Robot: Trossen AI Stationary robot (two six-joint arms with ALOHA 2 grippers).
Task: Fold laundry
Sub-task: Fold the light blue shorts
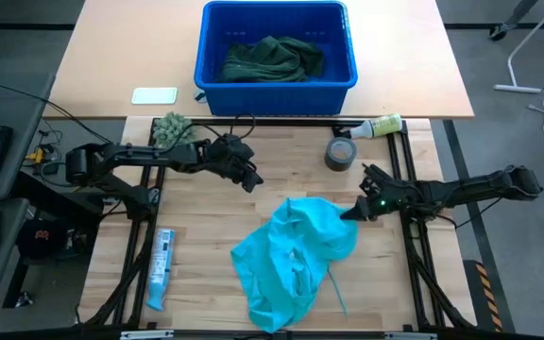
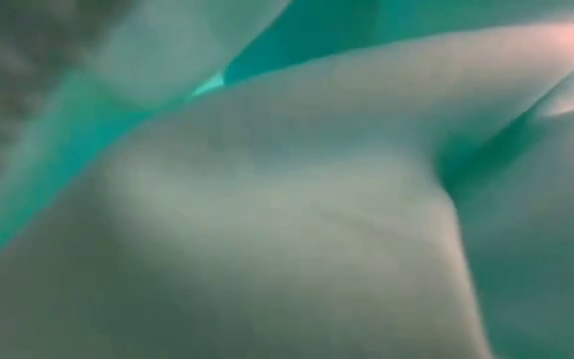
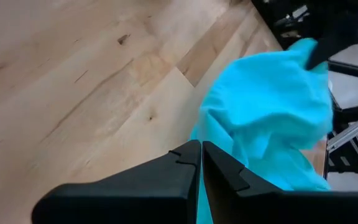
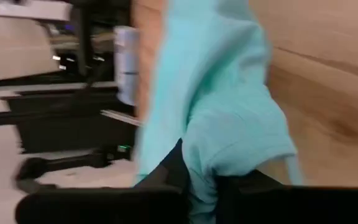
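Observation:
A turquoise shirt (image 1: 291, 260) lies crumpled on the wooden table's middle, toward the near edge; its cloth (image 2: 287, 199) fills the low view. My right gripper (image 1: 354, 213) is at the shirt's right side and shut on it. My left gripper (image 1: 253, 183) hangs shut above bare wood, just beyond the shirt's far edge, with nothing between its fingers (image 3: 185, 168). Dark green garments (image 1: 272, 59) lie heaped in the blue bin (image 1: 208, 66) beyond the table's far edge. My right gripper pinches a bunched part of the shirt's right-hand edge (image 4: 211, 163) between its two fingers. It comes from the table's right, slanting a little down. Whether it holds one layer or several cannot be told. The rest of the shirt spreads slack on the table.
A grey tape roll (image 1: 341, 153) and a lying bottle (image 1: 378, 126) are at the far right. A fuzzy grey-green ball (image 1: 171, 129) sits at the far left, and a blue-and-white packet (image 1: 161, 267) lies near the left edge. Bare wood shows between the shirt and the left arm.

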